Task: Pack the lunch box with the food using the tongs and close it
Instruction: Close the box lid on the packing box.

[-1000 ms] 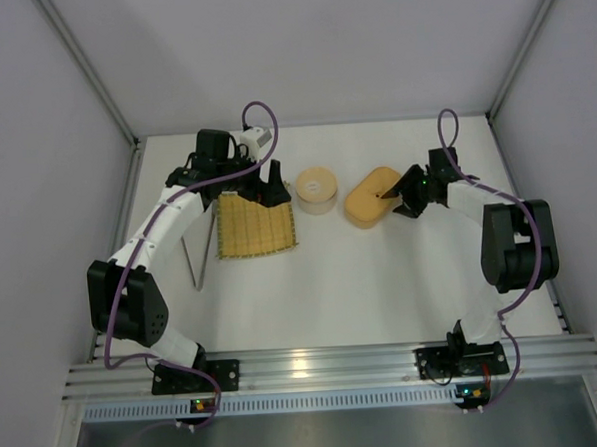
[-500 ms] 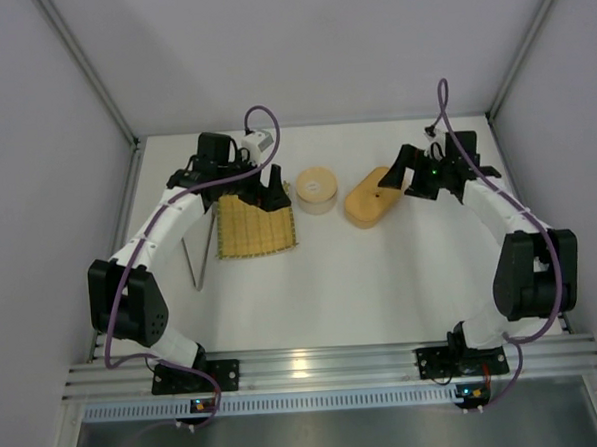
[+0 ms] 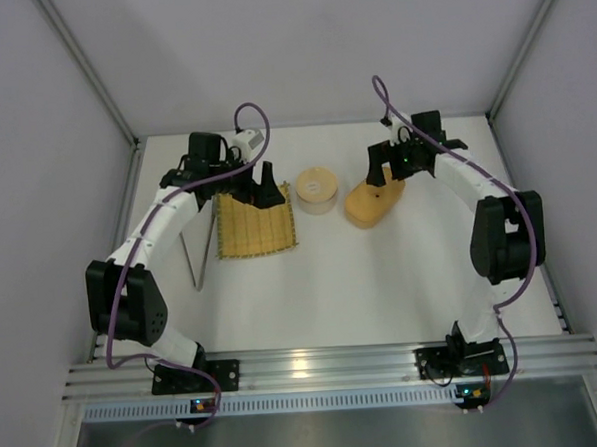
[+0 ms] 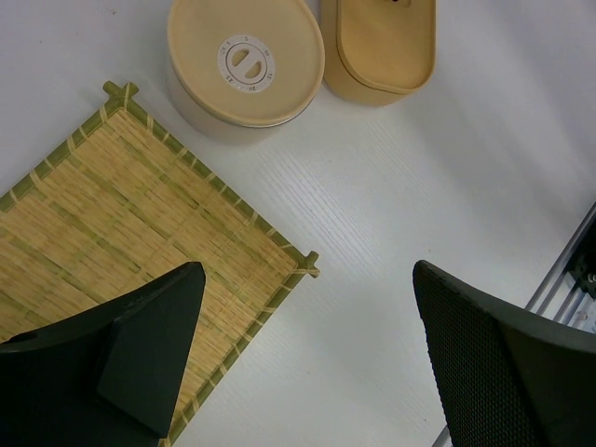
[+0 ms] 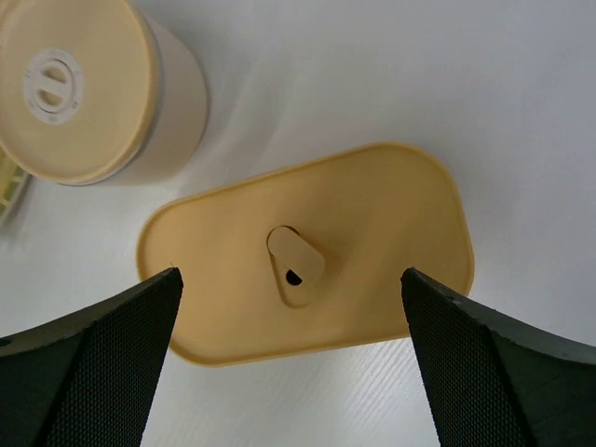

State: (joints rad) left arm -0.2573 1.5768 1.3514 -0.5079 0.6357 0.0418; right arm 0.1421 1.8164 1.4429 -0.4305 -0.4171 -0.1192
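The yellow-orange lunch box [image 3: 371, 204] lies on the table with its lid on; a small teardrop tab sits at the lid's centre [image 5: 296, 265]. My right gripper [image 3: 387, 173] hovers open above the box's far end, its fingers [image 5: 121, 345] wide on either side of the lid and touching nothing. My left gripper [image 3: 267, 191] is open and empty over the far right corner of the woven mat [image 3: 256, 227]. The thin metal tongs [image 3: 194, 269] lie on the table left of the mat. The food is out of view.
A round container with a tan lid [image 3: 316, 190] stands between the mat and the lunch box, close to both. The left wrist view shows that container [image 4: 245, 65], the lunch box [image 4: 382, 47] and the mat [image 4: 121, 233]. Grey walls enclose the table on three sides.
My right gripper has opened, left the lunch box's right end and swung up toward the back, now above the box's far end. The left arm has barely shifted.
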